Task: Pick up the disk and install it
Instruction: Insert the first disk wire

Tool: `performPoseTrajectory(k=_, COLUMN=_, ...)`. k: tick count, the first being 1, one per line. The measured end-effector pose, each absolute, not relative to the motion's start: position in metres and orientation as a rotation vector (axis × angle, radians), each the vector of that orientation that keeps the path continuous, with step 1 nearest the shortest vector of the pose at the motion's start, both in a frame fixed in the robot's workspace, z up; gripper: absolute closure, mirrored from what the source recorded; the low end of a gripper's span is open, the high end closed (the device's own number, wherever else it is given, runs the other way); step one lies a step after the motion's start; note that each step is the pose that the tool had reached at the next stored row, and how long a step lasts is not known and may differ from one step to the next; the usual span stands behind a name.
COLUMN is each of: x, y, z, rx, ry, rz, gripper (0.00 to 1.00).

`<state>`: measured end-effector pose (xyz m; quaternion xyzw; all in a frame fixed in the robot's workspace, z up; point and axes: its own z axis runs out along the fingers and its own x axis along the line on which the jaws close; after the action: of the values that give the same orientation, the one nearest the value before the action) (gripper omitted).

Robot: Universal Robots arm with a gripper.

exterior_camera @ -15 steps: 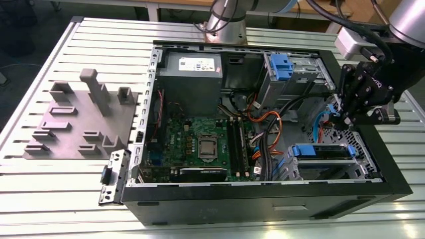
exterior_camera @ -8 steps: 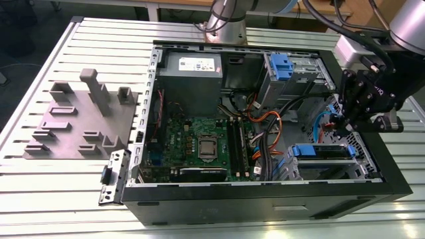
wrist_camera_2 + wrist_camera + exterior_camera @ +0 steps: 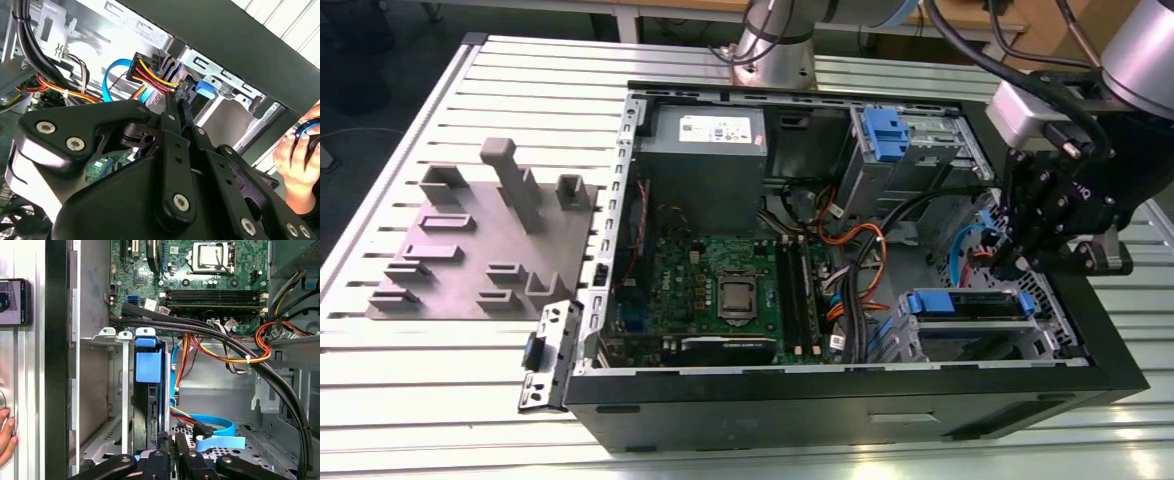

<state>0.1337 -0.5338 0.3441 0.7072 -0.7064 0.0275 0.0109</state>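
Observation:
The disk [image 3: 967,305] sits inside the drive cage at the lower right corner of the open computer case [image 3: 854,400] in the exterior view. In the first wrist view the disk [image 3: 149,412] stands on edge in its bay, and its blue bracket [image 3: 149,365] faces the camera. My gripper [image 3: 1011,268] hangs just above that cage, at the case's right wall. In both wrist views its fingers are nearly closed, with a cable connector between them. The gripper [image 3: 171,439] sits close to the disk's end, holding the black connector [image 3: 200,430]. In the second wrist view the gripper [image 3: 181,96] holds the wired plug [image 3: 150,70].
Bundled cables [image 3: 225,347] and a blue flat cable [image 3: 215,432] cross the case beside the cage. A motherboard [image 3: 720,290] and grey power supply [image 3: 707,135] fill the case's left half. A grey fixture block [image 3: 467,250] lies outside. A person's hand [image 3: 295,150] is near the case wall.

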Motion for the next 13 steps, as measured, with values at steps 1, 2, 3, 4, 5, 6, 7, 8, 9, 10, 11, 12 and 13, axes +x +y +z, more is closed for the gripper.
performPoseTrajectory(k=1, x=0.131, y=-0.535, z=0.344, rx=2.21, ry=-2.206, rz=0.091, gripper=0.84)
performPoseTrajectory(k=2, x=0.13, y=-0.535, z=0.344, rx=2.212, ry=-2.207, rz=0.094, gripper=0.84)
performPoseTrajectory(k=3, x=0.129, y=-0.536, z=0.344, rx=2.215, ry=-2.21, rz=0.099, gripper=0.84)
performPoseTrajectory(k=4, x=0.128, y=-0.536, z=0.344, rx=2.219, ry=-2.212, rz=0.106, gripper=0.84)
performPoseTrajectory(k=5, x=0.128, y=-0.536, z=0.343, rx=2.224, ry=-2.214, rz=0.115, gripper=0.84)
performPoseTrajectory(k=6, x=0.127, y=-0.536, z=0.343, rx=2.229, ry=-2.216, rz=0.124, gripper=0.84)
performPoseTrajectory(k=7, x=0.126, y=-0.536, z=0.343, rx=2.234, ry=-2.219, rz=0.133, gripper=0.84)
performPoseTrajectory(k=8, x=0.125, y=-0.536, z=0.343, rx=2.238, ry=-2.221, rz=0.14, gripper=0.84)
performPoseTrajectory(k=9, x=0.124, y=-0.536, z=0.343, rx=2.24, ry=-2.222, rz=0.145, gripper=0.84)
performPoseTrajectory(k=10, x=0.123, y=-0.537, z=0.343, rx=2.242, ry=-2.223, rz=0.148, gripper=0.84)
performPoseTrajectory(k=11, x=0.122, y=-0.538, z=0.343, rx=2.244, ry=-2.224, rz=0.151, gripper=0.84)
performPoseTrajectory(k=12, x=0.12, y=-0.539, z=0.342, rx=2.245, ry=-2.224, rz=0.153, gripper=0.84)
performPoseTrajectory(k=13, x=0.119, y=-0.541, z=0.342, rx=2.247, ry=-2.224, rz=0.155, gripper=0.84)
